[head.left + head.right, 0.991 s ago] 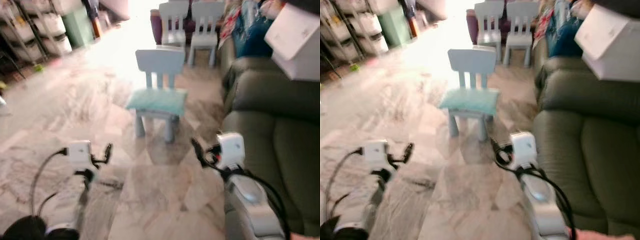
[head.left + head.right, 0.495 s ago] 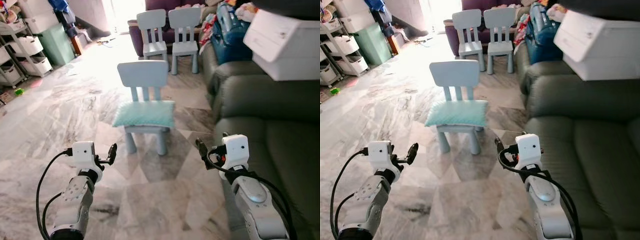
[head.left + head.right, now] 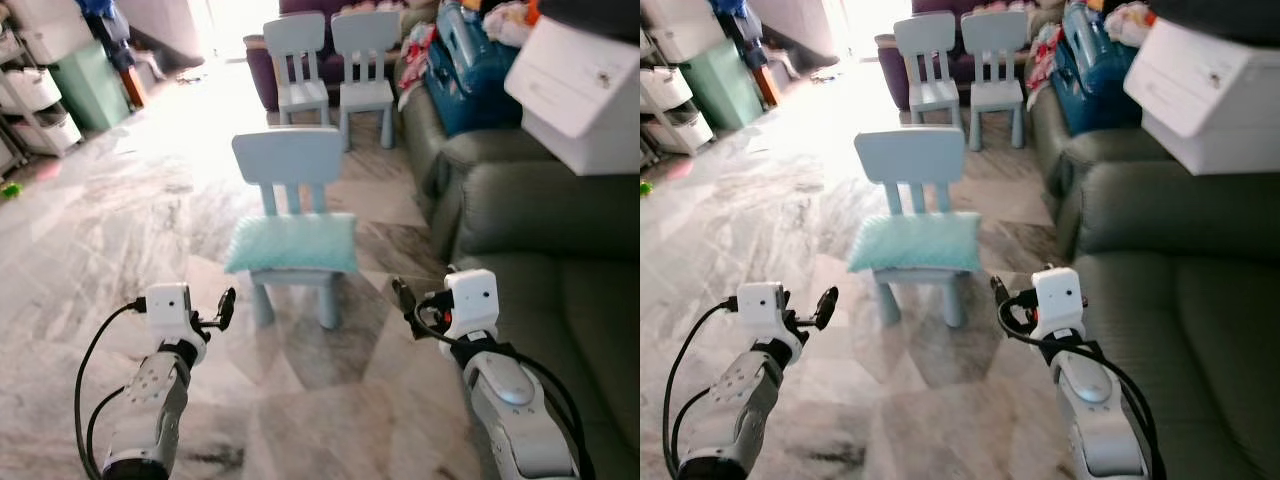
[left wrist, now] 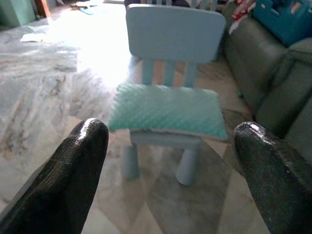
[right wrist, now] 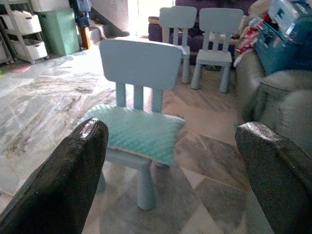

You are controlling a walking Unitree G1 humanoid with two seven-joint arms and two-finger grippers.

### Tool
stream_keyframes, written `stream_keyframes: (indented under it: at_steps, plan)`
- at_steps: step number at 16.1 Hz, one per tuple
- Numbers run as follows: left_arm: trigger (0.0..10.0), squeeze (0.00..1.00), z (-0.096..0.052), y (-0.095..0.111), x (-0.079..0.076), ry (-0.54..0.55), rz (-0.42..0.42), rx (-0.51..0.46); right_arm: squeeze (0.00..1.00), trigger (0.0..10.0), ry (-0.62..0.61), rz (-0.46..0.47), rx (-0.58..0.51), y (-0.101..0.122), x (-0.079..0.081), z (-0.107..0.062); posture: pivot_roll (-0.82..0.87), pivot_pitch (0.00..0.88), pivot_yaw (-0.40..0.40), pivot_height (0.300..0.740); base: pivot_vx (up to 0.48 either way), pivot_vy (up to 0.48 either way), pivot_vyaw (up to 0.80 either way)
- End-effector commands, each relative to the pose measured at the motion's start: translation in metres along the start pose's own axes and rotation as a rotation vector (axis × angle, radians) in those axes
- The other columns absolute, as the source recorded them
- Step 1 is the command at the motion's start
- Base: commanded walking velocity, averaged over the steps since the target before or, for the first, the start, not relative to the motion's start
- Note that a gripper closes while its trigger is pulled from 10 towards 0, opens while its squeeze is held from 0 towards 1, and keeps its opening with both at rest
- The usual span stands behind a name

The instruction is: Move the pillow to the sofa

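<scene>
A small light-blue child's chair [image 3: 290, 175] stands on the marble floor [image 3: 120, 220]. Two more matching chairs [image 3: 333, 55] stand side by side farther back. A white box [image 3: 580, 90] and a blue bag [image 3: 470, 65] sit at right; shelving with white bins [image 3: 35, 95] is at left.

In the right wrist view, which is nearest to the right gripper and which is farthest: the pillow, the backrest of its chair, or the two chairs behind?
1. Pillow, on the seat, straight ahead.
2. Backrest, just behind the pillow.
3. Two chairs, far behind, side by side.

I stand in a home living room: marble floor [image 3: 120, 230], green sofa [image 3: 560, 260], small blue chairs [image 3: 335, 60], storage shelves [image 3: 35, 95].
</scene>
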State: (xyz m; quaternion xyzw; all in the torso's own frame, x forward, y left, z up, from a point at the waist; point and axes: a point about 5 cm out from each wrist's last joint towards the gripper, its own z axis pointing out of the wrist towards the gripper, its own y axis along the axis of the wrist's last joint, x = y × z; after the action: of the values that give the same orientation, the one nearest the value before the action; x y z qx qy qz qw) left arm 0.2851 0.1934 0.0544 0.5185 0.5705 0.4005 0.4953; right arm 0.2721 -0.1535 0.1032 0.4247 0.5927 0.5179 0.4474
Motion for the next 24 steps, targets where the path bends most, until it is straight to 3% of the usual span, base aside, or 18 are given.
stream_keyframes:
  at_steps: [1,24]
  plan:
    - [10.0,0.0,-0.0028,0.0028,0.011,0.024,0.016,-0.005,0.0,10.0,0.025,0.009,-0.023,0.0052,0.0087,0.0025,-0.24,0.056,0.084,0.74,0.39,0.281,0.0]
    - [10.0,0.0,-0.0035,0.0012,0.0106,0.009,0.03,-0.003,0.0,10.0,0.009,0.013,-0.048,0.0089,0.0078,0.0042,-0.23,0.056,0.085,0.74,0.46,0.0,0.0]
